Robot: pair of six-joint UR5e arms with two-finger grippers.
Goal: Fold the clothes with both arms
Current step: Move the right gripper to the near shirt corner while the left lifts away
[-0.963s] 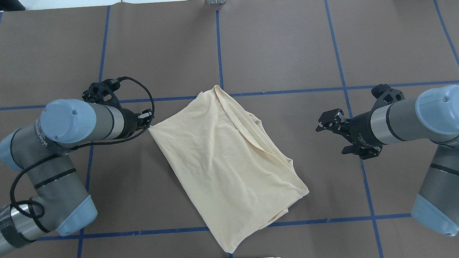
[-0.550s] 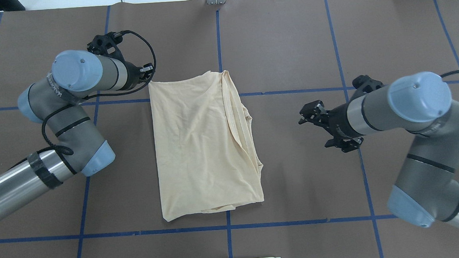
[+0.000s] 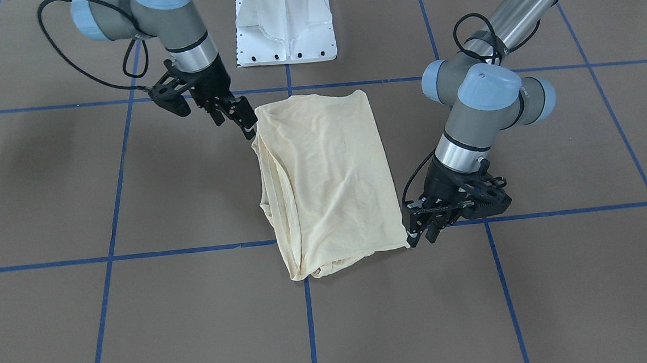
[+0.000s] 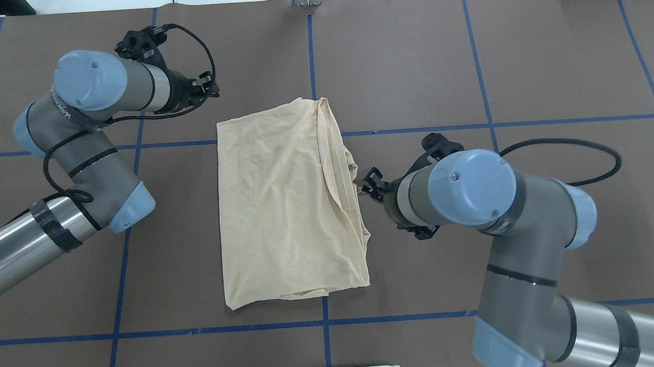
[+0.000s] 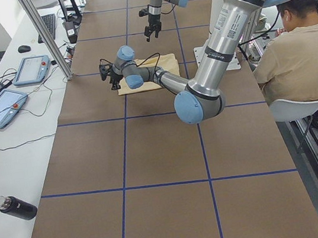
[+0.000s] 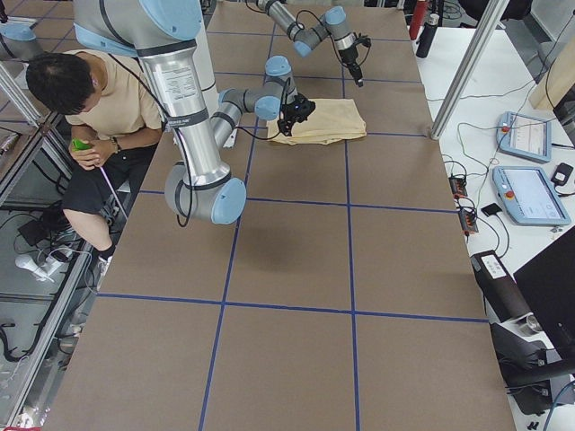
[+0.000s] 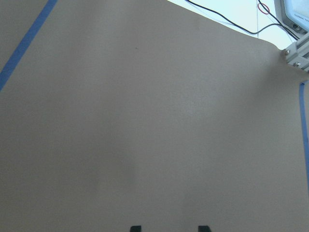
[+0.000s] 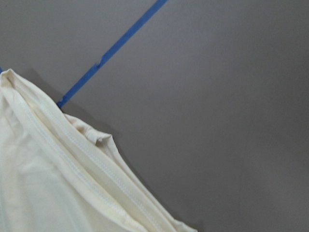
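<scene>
- The shirt (image 4: 283,209) is lying folded into a flat rectangle at the middle of the worktop (image 4: 410,59).
- The left pincer (image 4: 212,92) is hovering spread just beside the shirt's corner nearest the worktop's far edge, gripping nothing.
- The right pincer (image 4: 362,185) is standing at the layered side edge. It is looking spread, not pinching.
- The thin knit is probably handling light, soft and floppy, so I am judging that corners and hems are giving the best hold.

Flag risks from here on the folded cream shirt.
1. The black right gripper sits at the stacked hems of the folded cream-yellow knit shirt; it may pinch only some layers, and the fold could open.
2. The black left gripper is open and holds no cloth; a one-sided pull might drag the whole shirt.
</scene>
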